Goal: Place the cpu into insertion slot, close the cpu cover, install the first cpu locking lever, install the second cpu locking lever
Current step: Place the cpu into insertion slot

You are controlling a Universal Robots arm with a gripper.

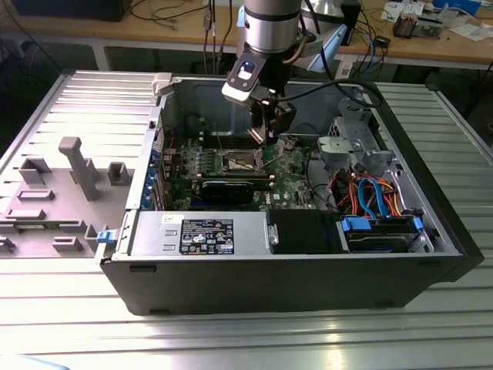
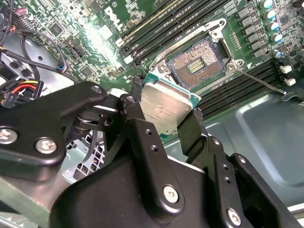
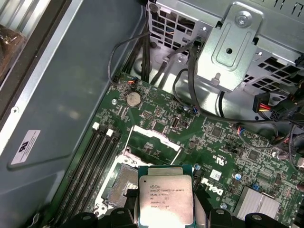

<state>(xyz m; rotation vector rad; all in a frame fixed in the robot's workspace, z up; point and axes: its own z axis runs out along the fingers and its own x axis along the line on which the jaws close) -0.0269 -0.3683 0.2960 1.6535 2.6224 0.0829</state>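
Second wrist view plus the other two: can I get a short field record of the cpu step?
held: small square silver-topped cpu, between the black jaws of the gripper
cpu position: in the air near the slot, not seated
slot: square metal-rimmed insertion slot, empty, pins exposed
cover: thin silver frame cpu cover, standing open

Arm [image 1: 266, 27] hanging vertically, gripper [image 2: 167, 108] pointing down, black fingers [image 2: 142, 137] clamped on opposite edges of the cpu [image 2: 164, 111]

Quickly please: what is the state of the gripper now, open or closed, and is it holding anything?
Gripper: closed on the cpu, which is not yet in the insertion slot.
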